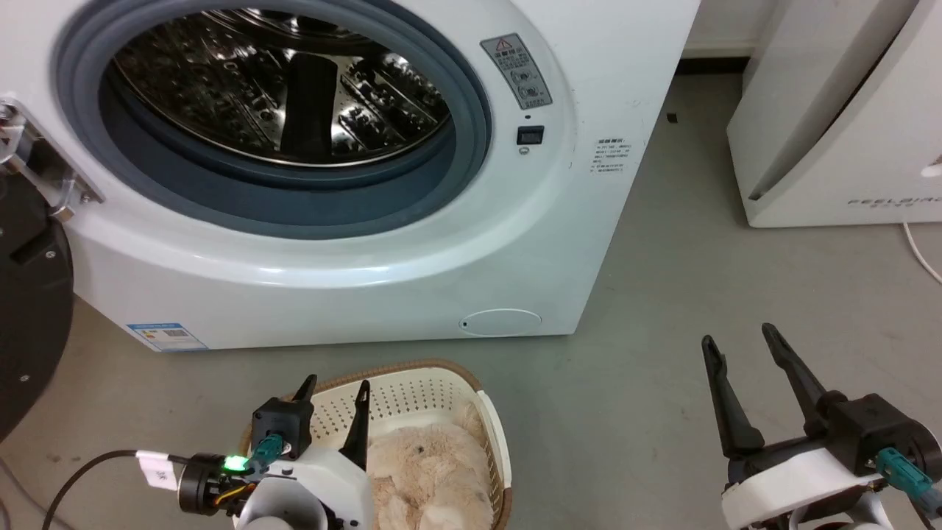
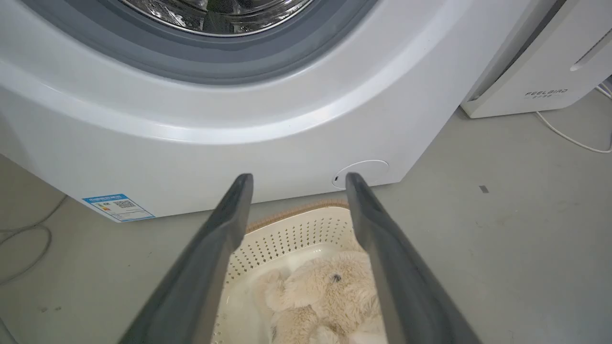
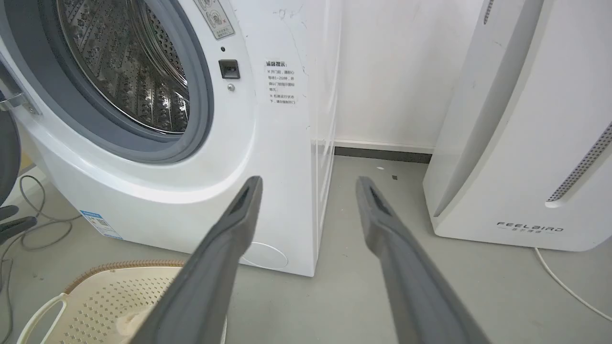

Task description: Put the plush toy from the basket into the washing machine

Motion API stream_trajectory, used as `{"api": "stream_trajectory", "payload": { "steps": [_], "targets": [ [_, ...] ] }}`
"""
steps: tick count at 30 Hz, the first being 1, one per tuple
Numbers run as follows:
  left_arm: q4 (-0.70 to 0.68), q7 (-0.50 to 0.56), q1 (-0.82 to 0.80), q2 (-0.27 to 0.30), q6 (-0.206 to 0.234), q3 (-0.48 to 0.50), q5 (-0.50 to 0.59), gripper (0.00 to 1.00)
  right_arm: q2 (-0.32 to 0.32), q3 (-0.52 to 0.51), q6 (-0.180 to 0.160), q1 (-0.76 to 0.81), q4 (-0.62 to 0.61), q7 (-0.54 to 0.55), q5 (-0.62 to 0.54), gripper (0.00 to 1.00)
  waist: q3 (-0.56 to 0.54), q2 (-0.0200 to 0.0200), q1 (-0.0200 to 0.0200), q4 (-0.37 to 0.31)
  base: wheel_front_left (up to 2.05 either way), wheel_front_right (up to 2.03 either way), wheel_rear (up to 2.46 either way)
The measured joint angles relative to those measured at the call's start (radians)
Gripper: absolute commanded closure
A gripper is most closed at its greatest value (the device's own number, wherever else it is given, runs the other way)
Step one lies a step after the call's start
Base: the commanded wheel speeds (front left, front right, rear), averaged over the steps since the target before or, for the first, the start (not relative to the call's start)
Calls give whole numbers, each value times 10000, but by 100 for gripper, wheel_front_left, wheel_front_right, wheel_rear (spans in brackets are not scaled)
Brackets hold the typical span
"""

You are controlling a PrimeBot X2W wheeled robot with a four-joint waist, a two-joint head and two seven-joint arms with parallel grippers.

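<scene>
Your left gripper is spread open with nothing between its fingers, hanging above the left side of the basket. The plush toy lies inside that basket, below the gripper and just to the right of its right finger; along the left wrist view, its shaggy cream head with one dark eye shows in the gap between the two fingers, not touched by either. Straight ahead of those fingertips, past the basket's brown rim, stands the washing machine, with its open porthole higher up, the grey gasket ringing the steel drum. The black-framed door is swung out to the left of the gripper. Your right gripper is likewise open and holds nothing; it hovers over bare grey floor, with the basket well apart on its left. Ahead of it and leftward is the washer's right front corner, and ahead to its right the white slanted appliance, a pale cable trailing on the floor beside it.
</scene>
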Motion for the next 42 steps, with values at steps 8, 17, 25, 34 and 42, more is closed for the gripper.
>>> {"api": "stream_trajectory", "payload": {
  "steps": [8,17,25,34,42],
  "targets": [
    [1137,-88,-504,75,-127,-226,-178,0,0,25,0,-105,-73,-151,159,0,411,0,0,-127,0,0,0],
    [2585,23,-1105,217,-249,-669,-424,0,0,46,0,-205,-169,-322,155,0,950,0,0,-259,0,0,0],
    [3670,334,-1541,224,-320,-1379,-965,0,0,59,0,-295,-320,-495,153,0,1519,0,0,-353,0,0,0],
    [4803,780,-2169,548,-451,-2157,-1638,0,0,82,0,-459,-479,-677,155,0,2310,0,0,-501,0,0,0],
    [5816,834,-2867,892,-495,-2508,-1862,0,0,33,0,-585,-667,-851,159,0,3097,0,0,-699,0,0,0]
  ]
}}
